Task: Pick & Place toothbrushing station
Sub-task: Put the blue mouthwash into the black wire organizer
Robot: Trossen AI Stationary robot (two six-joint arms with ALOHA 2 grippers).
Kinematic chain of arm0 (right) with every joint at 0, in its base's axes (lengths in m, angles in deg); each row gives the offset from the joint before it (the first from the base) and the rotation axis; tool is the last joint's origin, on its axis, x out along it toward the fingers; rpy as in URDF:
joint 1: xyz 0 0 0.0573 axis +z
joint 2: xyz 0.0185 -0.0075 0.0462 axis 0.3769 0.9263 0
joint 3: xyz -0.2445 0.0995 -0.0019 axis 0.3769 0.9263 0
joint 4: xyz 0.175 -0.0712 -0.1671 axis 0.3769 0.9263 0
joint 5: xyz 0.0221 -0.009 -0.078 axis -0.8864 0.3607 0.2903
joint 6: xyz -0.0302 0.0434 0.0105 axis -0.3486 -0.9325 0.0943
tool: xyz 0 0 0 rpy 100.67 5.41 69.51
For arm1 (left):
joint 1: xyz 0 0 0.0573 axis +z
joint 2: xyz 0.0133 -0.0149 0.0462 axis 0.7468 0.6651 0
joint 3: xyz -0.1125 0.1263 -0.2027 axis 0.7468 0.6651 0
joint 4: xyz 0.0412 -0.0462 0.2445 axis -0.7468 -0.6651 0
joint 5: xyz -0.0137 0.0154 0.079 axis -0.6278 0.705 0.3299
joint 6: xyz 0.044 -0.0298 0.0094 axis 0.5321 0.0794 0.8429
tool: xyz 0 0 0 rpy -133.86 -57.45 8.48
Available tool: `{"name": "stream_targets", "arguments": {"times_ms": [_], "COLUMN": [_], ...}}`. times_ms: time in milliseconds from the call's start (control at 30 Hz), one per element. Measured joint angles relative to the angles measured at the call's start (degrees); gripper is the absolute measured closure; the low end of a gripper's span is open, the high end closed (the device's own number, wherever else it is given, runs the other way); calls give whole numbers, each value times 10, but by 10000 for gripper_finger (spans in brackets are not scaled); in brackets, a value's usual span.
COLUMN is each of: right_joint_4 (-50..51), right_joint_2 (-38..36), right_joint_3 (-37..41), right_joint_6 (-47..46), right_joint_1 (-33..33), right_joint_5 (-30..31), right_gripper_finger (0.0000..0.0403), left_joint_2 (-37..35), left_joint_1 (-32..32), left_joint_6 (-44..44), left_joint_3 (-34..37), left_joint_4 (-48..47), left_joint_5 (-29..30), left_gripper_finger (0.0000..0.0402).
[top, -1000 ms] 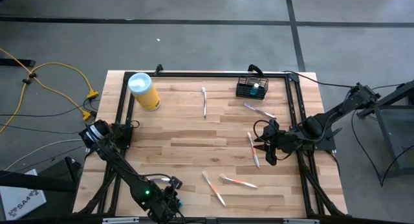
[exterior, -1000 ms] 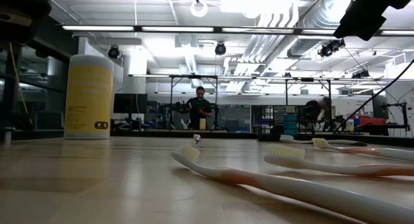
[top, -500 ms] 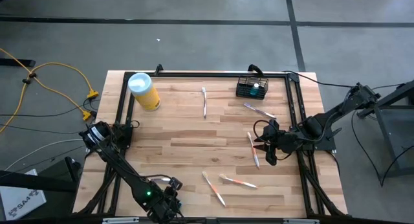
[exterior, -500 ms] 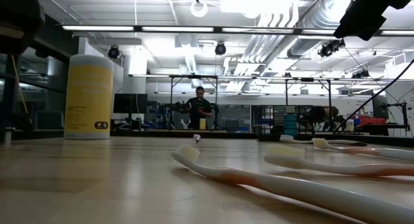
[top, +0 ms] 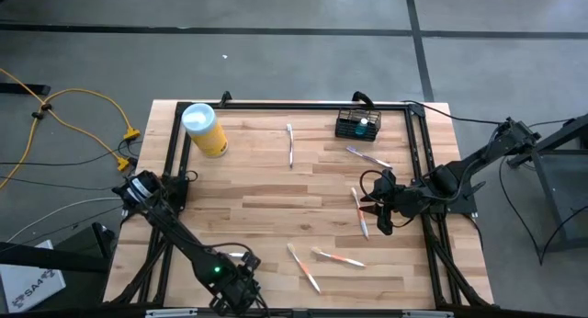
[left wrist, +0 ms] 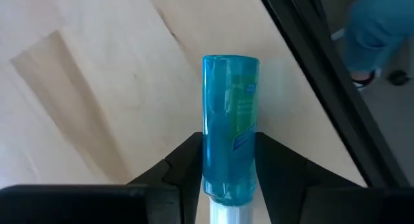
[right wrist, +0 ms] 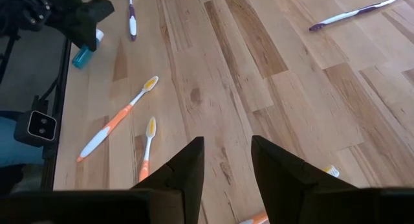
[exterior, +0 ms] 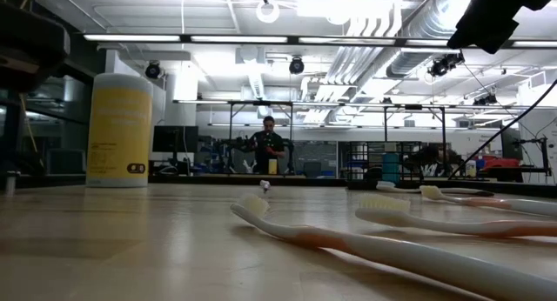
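The toothbrushing station point(top: 357, 125) stands at the far edge of the table point(top: 266, 189), right of centre, with a blue item already in one compartment; which compartment cannot be determined. The left gripper point(left wrist: 229, 179) is at the near edge of the table, its jaws pinching a blue tube point(left wrist: 231, 133) that is down at the wood. The right gripper point(right wrist: 226, 160) hovers over the right side of the table with its jaws spread and nothing between them, just beside an orange-handled toothbrush point(top: 359, 210). Judged from this layout, the task is at an early stage: the tube has yet to be carried across to the station, and several toothbrushes lie loose on the surface, including a pair point(top: 322, 260) near the front edge and a purple one point(top: 290, 145) toward the far side. A yellow canister point(top: 203, 128) stands at the far left corner. The surface is pale wood planking in a black frame; beyond it is a grey floor with yellow cables point(top: 64, 107), and a workshop with a person point(exterior: 269, 144) in the distance.
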Motion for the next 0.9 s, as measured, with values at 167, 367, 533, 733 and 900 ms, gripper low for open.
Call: {"name": "stream_targets", "arguments": {"times_ms": [167, 367, 533, 733, 900], "right_joint_4": [0, 0, 0, -1, -1], "right_joint_2": [0, 0, 0, 0, 0], "right_joint_3": [0, 0, 0, 0, 0], "right_joint_6": [0, 0, 0, 0, 0], "right_joint_1": [0, 0, 0, 0, 0], "right_joint_5": [0, 0, 0, 0, 0], "right_gripper_finger": [283, 283, 283, 283, 283], "left_joint_2": [16, 19, 20, 21, 21], "left_joint_1": [5, 5, -6, -23, -25], "left_joint_6": [-1, -18, -47, -55, -57], "left_joint_3": [0, 0, 1, 1, 1], "left_joint_4": [-3, 0, 5, 9, 9], "left_joint_5": [-31, -33, -24, 13, 15], "left_gripper_finger": [277, 277, 277, 277, 282]}}
